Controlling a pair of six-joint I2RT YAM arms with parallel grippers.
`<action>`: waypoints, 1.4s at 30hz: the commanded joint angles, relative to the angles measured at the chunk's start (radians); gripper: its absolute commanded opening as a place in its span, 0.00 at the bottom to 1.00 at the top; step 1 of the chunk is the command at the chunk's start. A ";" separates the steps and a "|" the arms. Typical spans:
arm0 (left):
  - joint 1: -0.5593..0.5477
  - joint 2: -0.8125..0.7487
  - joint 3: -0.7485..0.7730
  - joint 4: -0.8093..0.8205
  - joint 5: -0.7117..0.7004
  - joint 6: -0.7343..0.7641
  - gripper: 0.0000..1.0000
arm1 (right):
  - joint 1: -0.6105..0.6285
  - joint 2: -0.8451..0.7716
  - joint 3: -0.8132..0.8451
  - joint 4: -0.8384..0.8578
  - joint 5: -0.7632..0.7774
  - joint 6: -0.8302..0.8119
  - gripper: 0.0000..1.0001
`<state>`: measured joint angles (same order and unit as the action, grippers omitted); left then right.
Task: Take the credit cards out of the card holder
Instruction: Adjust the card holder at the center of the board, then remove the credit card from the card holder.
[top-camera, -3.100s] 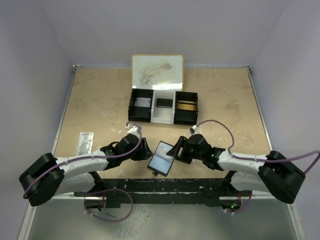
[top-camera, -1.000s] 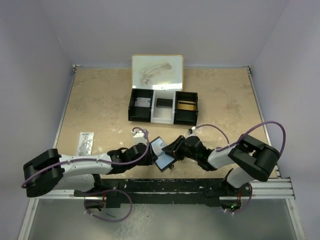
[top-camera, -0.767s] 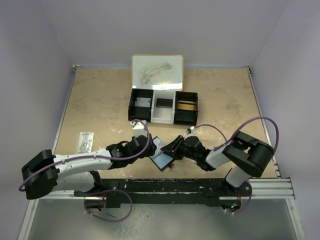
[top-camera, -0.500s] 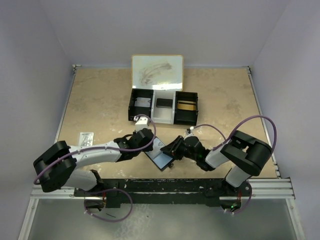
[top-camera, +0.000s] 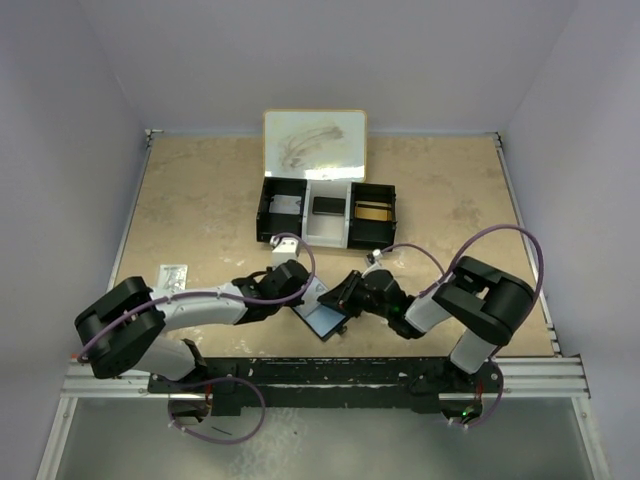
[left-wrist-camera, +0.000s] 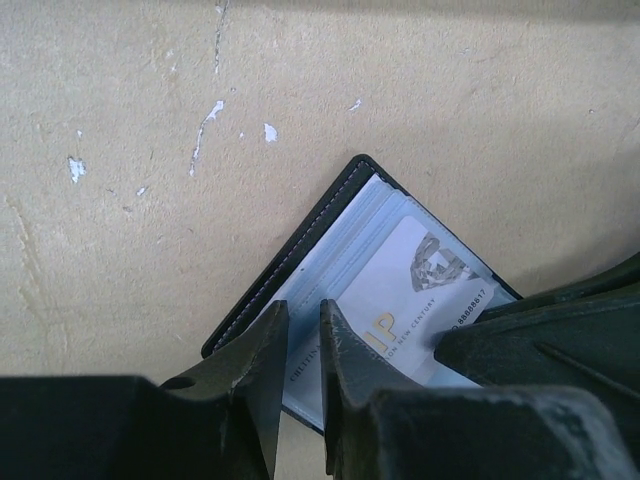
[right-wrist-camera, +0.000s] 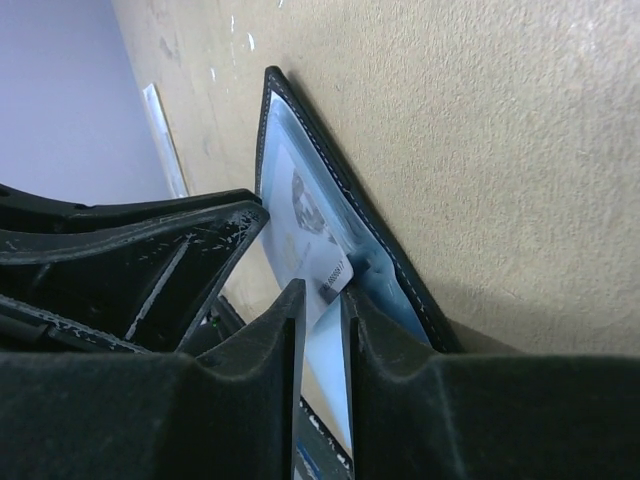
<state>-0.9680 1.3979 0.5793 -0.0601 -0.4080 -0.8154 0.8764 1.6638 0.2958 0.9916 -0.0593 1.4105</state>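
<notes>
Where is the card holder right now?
In the top view the card holder sits open near the front edge of the table, about centre, between the left claw and the right claw, in front of the three-compartment tray.

Robotics lab test cell: plain lilac walls (top-camera: 330, 50) box in a beige counter (top-camera: 200, 200) on three sides; left arm (top-camera: 195, 305) and right arm (top-camera: 480, 295) (purple cables (top-camera: 503, 229) looped along each) bolted to black rail (top-camera: 330, 372)

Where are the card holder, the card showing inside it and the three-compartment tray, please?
card holder (left-wrist-camera: 335, 248), left wrist view, on its grey-blue inner pocket
card (left-wrist-camera: 405, 285), left wrist view, middle of its white face
tray (top-camera: 370, 238), top external view, black front wall of its right compartment
</notes>
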 joint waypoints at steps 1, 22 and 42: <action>0.003 -0.013 -0.036 -0.021 0.016 -0.003 0.15 | 0.001 0.056 0.009 0.078 -0.032 -0.013 0.21; 0.004 -0.042 -0.030 -0.066 -0.006 -0.027 0.13 | 0.001 0.012 -0.034 0.044 -0.090 0.054 0.00; 0.004 -0.081 -0.041 -0.084 -0.012 -0.041 0.14 | 0.000 -0.011 -0.135 0.043 -0.094 0.062 0.00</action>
<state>-0.9646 1.3457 0.5457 -0.0990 -0.4179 -0.8482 0.8757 1.6806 0.1909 1.1194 -0.1501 1.4918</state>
